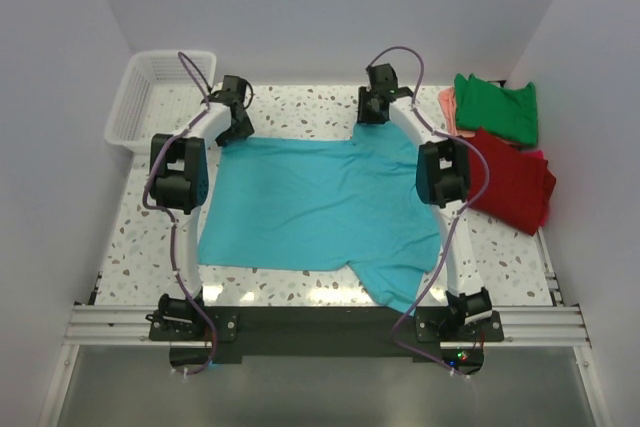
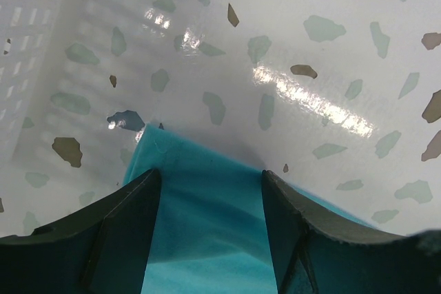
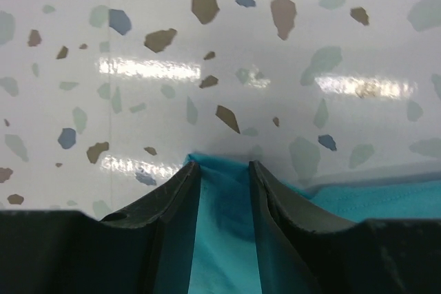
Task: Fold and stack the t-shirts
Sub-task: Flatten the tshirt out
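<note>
Sleeve cloth of the turquoise cotton short-sleeved t-shirt [image 1: 320, 202] lies nearest, at the near right. It reaches down to the dark strip in front of the aluminium rail [image 1: 320, 322] where the arm bases are bolted. That sleeve is the first risk: if the far edge is pulled away, it could drag over the bench lip or snag on the right arm's base.

The rest of the shirt lies spread open and fairly flat across the middle of the bench [image 1: 130, 237], with soft ripples near the collar side.

At the far left corner of the shirt, the left gripper [image 2: 210, 173] has its jaws well apart, the corner of cloth lying between them and not pinched. At the far edge further right, the right gripper [image 3: 225, 164] shows a narrower gap, also apart, with cloth beneath and no visible clamp. If only one side catches, a lift would probably skew the fold. A shallow bite could let the thin cotton slip out.

The bench is glossy white terrazzo-speckled sheet, with lamp glare and likely little friction. At the far right sit a folded red t-shirt [image 1: 510, 182], a green t-shirt [image 1: 500, 107] and a salmon-pink t-shirt [image 1: 447, 107]. At the far left is a white plastic lattice basket [image 1: 150, 97]. Plain pale walls close in on three sides.
</note>
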